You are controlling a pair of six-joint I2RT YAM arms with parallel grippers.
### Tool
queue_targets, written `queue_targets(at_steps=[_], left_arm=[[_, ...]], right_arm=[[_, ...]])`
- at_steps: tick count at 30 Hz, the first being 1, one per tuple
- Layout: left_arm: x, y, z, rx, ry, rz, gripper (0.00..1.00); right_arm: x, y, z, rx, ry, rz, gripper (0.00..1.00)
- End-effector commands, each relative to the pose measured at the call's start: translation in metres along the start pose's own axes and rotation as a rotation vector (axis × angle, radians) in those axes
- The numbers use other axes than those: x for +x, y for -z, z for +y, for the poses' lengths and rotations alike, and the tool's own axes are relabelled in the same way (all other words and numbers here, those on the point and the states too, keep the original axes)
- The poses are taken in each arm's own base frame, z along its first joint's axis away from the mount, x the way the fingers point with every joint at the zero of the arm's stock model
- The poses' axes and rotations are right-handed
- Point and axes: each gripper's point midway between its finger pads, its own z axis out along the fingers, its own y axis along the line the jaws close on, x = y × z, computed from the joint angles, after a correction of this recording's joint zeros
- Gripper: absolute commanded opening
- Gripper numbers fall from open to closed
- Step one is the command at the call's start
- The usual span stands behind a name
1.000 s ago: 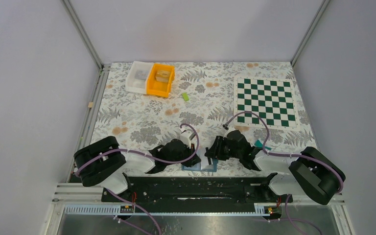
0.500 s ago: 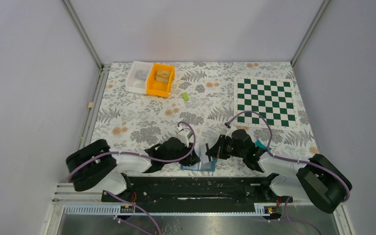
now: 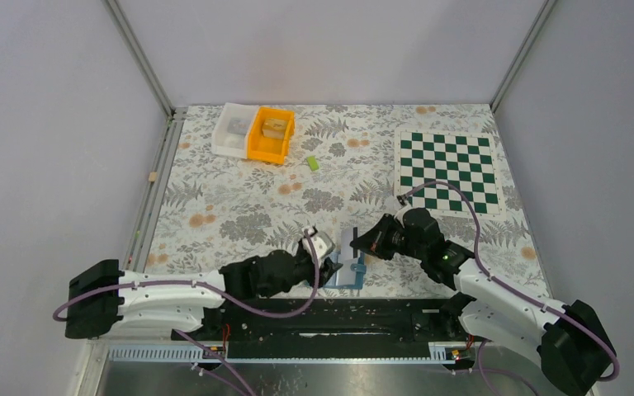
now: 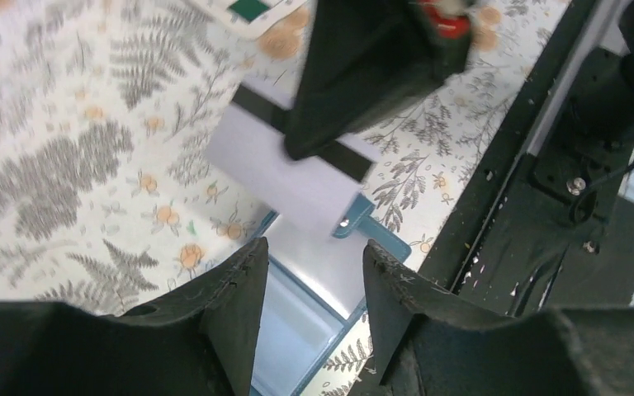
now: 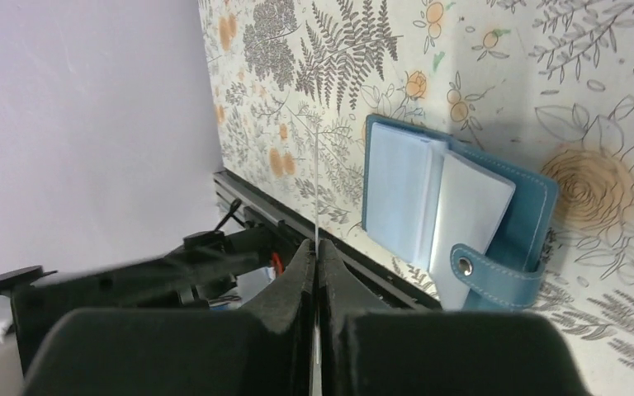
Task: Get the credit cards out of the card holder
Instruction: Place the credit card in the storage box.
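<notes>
- The credit card point(image 4: 272, 177), pale with a dark stripe, hangs in the air just above the card holder point(image 5: 537, 206) and apart from its sleeves. It is gripped by one edge, so the rest of it is free.
- The right gripper point(image 5: 317, 252) has its fingers pressed together on that card. A thing this thin offers only its two faces for a pinch.
- The card holder lies open on the floral table point(image 3: 239, 198), close to the arms' bases, sleeves facing up. Its snap strap point(image 5: 495, 280) is folded inward, over the end of a sleeve.
- The left gripper point(image 4: 309, 276) is raised above the holder with its fingers spread. It is too high to keep the holder from rising with the card. The fingers do not touch the holder.
- The sleeves look uniformly pale, so I cannot tell whether they hold more cards.
</notes>
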Motion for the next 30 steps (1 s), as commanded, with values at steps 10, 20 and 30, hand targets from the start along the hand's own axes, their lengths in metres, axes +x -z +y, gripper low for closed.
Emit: queue_targets(at_steps=[10,20,30], left_arm=[[-0.026,-0.005,-0.015,-0.143,-0.589,-0.158,0.49],[-0.023,-0.018,-0.019,-0.205,-0.655,-0.142,0.47],[-0.030,-0.024,-0.021,-0.226,-0.649,-0.158,0.37]], right_arm=[[-0.009,0.008,0.028,-0.067,-0.208,-0.026,0.00],[-0.006,0.008,0.029,-0.091,-0.228,-0.013,0.00],[0.002,0.009,0.020,-0.092,-0.236,0.006,0.00]])
